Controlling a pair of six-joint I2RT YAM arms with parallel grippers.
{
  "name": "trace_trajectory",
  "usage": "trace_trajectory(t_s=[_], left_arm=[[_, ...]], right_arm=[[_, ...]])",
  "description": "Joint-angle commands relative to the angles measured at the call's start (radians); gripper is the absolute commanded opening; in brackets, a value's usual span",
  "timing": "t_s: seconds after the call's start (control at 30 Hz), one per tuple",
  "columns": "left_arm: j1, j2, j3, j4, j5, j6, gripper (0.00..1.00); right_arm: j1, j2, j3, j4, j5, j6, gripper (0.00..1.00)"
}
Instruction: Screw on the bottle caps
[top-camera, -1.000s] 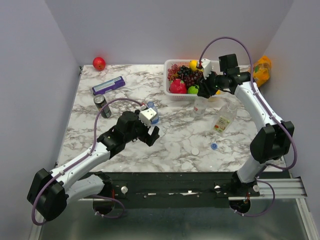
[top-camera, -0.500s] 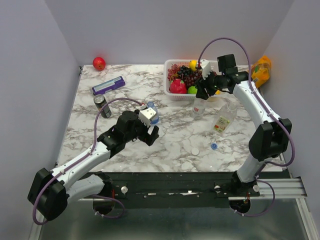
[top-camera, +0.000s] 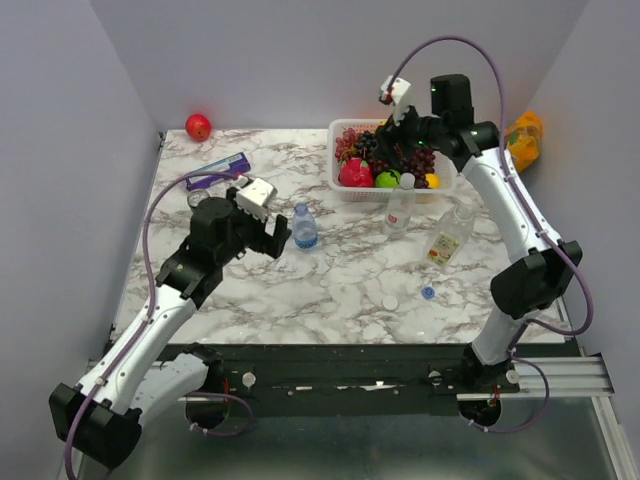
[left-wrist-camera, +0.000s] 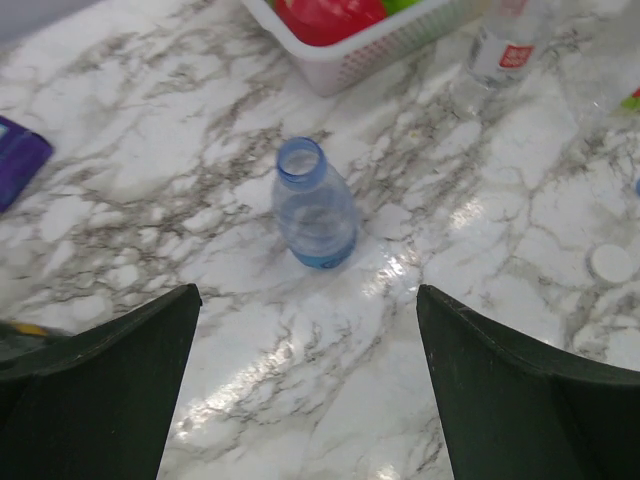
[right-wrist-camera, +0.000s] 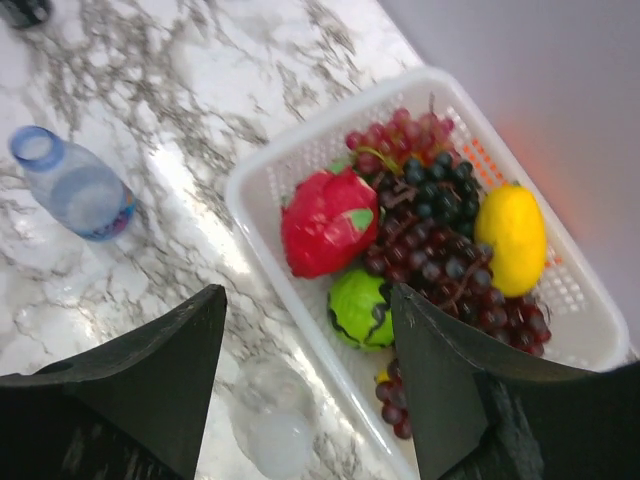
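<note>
L gripper (left-wrist-camera: 305, 292) spread, empty, left-front of white plastic mesh basket (top-camera: 337, 175); R gripper (right-wrist-camera: 305, 292) spread, above basket; uncapped clear blue-labelled plastic bottle (left-wrist-camera: 315, 215) left-front of basket.

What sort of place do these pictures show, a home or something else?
Probably a robot test cell, not a home: plain lilac-grey walls box in a marble-patterned table top, and a white-and-black left arm and right arm stand at its near edge.
</note>
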Motion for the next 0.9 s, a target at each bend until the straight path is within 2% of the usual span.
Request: trace_trajectory(t_s=[0.0, 0.17, 0.3, 0.73, 0.87], left_arm=[[0.111, -0.038, 0.09, -0.042, -0.096, 0.016, 0.99], [0.22, -0.033, 0.142, 0.018, -0.147, 0.022, 0.99], [0.233, -0.027, 0.165, 0.025, -0.151, 0.028, 0.98], [0.32, -0.064, 0.122, 0.004, -0.073, -0.041, 0.98], [0.339, -0.072, 0.113, -0.004, -0.053, -0.041, 0.98]], right_arm=[[0.182, 0.049, 0.053, 0.004, -0.021, 0.037, 0.75], [0.317, 0.152, 0.088, 0.026, -0.032, 0.146, 0.79], [0.368, 0.215, 0.082, 0.053, -0.023, 0.17, 0.81], [0.422, 0.361, 0.123, 0.062, 0.052, 0.167, 0.83], [0.427, 0.388, 0.134, 0.067, 0.065, 0.175, 0.79]])
